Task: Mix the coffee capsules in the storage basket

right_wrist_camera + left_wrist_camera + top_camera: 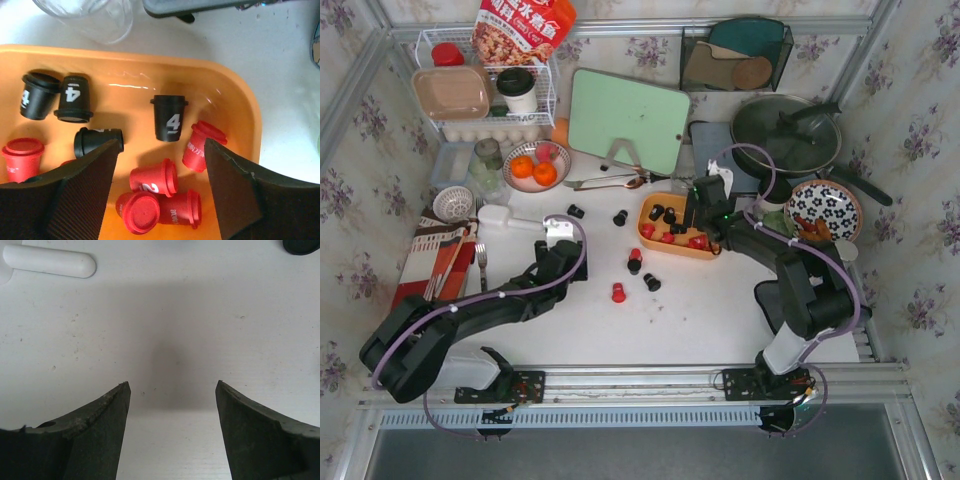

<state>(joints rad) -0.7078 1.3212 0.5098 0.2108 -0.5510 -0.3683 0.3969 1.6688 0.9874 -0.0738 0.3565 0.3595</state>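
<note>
Finding the right gripper (pixel 163 145) gaping wide and empty over the basket (pixel 240 105), red and black capsules (pixel 170 117) lying beneath its fingers, we note the left gripper (pixel 172 385) likewise open, holding nothing, above the table (pixel 200 315)

Bright, even light washes my counter (pixel 200 315) nearly white. My left claw (pixel 173 384) throws a soft grey shadow onto it, and a thin glare streak crosses the basket (pixel 150 55).

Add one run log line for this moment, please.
left gripper: open, over table | right gripper: open, above storage basket | coffee capsules: red and black in basket, several loose on table
</note>
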